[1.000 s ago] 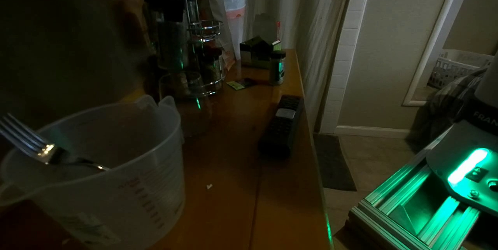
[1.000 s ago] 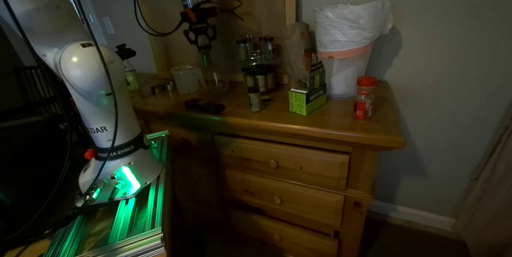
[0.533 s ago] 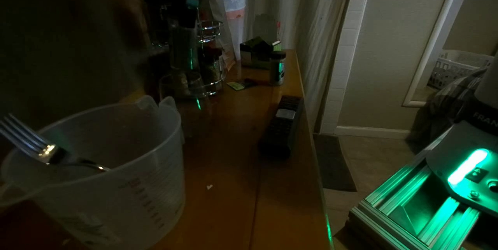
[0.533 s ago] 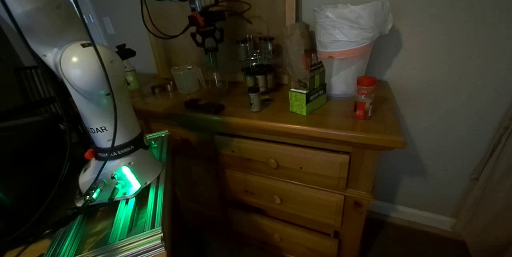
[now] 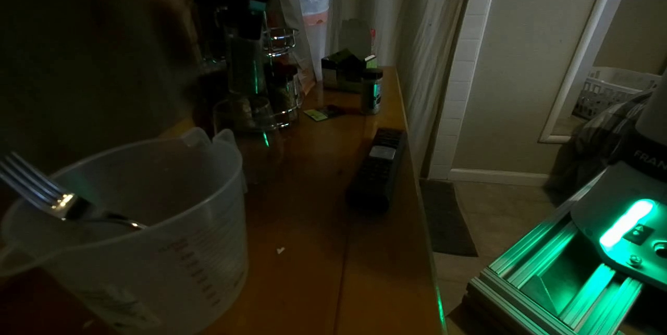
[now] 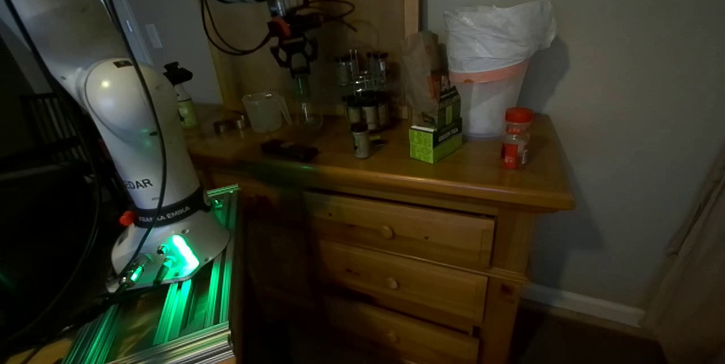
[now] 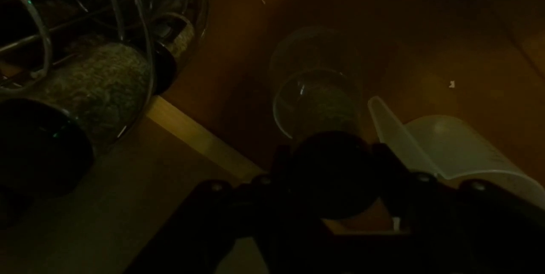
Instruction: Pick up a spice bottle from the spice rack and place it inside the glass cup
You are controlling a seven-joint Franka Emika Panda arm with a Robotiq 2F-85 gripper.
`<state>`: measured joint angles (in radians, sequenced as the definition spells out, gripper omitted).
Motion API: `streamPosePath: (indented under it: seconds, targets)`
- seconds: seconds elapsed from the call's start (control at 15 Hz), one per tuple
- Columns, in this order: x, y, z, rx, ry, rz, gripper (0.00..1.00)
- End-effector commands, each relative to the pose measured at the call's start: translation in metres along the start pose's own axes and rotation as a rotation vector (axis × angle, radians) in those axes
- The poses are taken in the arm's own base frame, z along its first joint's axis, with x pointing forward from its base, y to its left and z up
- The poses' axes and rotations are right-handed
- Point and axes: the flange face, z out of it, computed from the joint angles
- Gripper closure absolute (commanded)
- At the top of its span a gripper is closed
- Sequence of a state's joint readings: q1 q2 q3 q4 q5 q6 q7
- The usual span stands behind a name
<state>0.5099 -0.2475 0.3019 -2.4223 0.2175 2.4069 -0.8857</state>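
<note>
My gripper is shut on a spice bottle, a clear jar with a dark cap held upright. In the wrist view the jaws are closed on both sides of the cap. The glass cup stands on the dresser directly below; it also shows in the wrist view. The bottle's lower end is at or just above the cup's rim; I cannot tell whether it is inside. The spice rack, with tiers of dark-capped jars, stands beside the cup and shows large in the wrist view.
A translucent measuring cup with a fork in it stands close to the glass cup. A black handset, a loose spice jar, a green tea box and a lined bin also stand on the dresser.
In both exterior views my gripper and the held bottle have moved right and slightly down to over the glass cup. Over the last half second they have barely moved.
</note>
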Motion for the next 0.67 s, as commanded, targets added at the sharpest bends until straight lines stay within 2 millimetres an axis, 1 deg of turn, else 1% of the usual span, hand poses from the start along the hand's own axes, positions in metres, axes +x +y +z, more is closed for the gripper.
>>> streamPosePath:
  seconds: [0.0, 0.33, 0.6]
  targets:
    - [0.011, 0.011, 0.005, 0.007, -0.015, -0.023, 0.74]
    - [0.021, 0.019, 0.011, 0.029, -0.02, -0.036, 0.74]
    - [0.025, 0.02, 0.019, 0.065, -0.041, -0.044, 0.74]
